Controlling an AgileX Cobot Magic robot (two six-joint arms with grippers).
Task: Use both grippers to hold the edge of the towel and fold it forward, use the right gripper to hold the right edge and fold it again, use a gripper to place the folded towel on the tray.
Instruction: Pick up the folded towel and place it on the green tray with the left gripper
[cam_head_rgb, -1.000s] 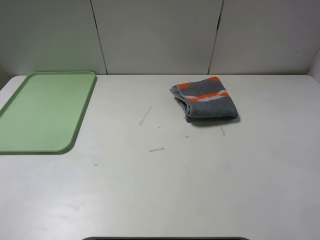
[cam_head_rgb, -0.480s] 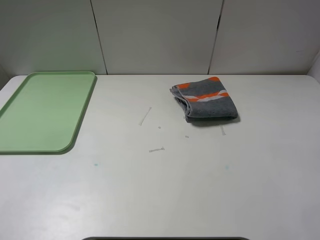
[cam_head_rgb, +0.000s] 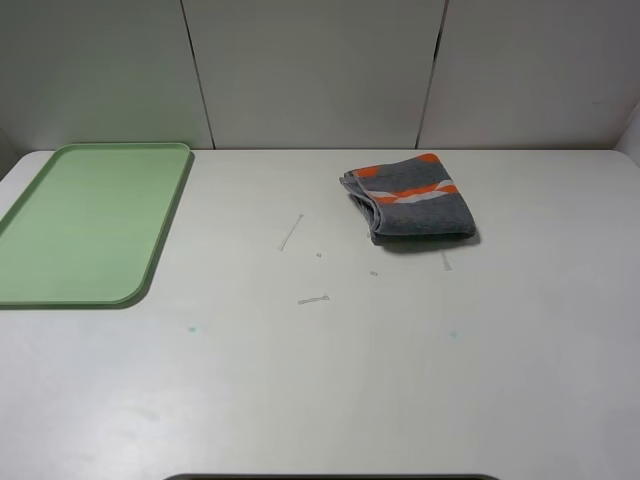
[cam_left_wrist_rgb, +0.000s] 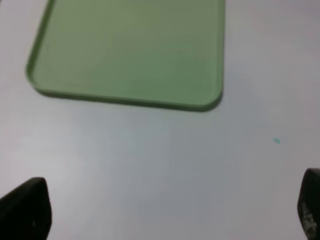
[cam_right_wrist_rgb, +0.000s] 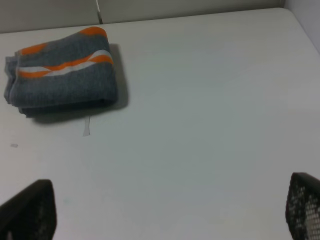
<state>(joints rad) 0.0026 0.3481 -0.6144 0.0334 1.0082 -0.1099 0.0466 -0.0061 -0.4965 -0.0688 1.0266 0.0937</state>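
The dark grey towel (cam_head_rgb: 411, 199) with orange and white stripes lies folded into a small thick rectangle on the white table, right of centre and toward the back; the right wrist view also shows the towel (cam_right_wrist_rgb: 62, 75). The light green tray (cam_head_rgb: 90, 222) rests flat at the far left with nothing on it, and the left wrist view catches the tray (cam_left_wrist_rgb: 130, 55) as well. No arm appears in the exterior high view. My left gripper (cam_left_wrist_rgb: 167, 212) is open over bare table short of the tray. My right gripper (cam_right_wrist_rgb: 170, 212) is open, well away from the towel.
A few small scuff marks (cam_head_rgb: 291, 232) dot the white table (cam_head_rgb: 320, 380) near its middle. Pale wall panels (cam_head_rgb: 310, 70) stand along the back edge. A dark strip shows at the table's front edge.
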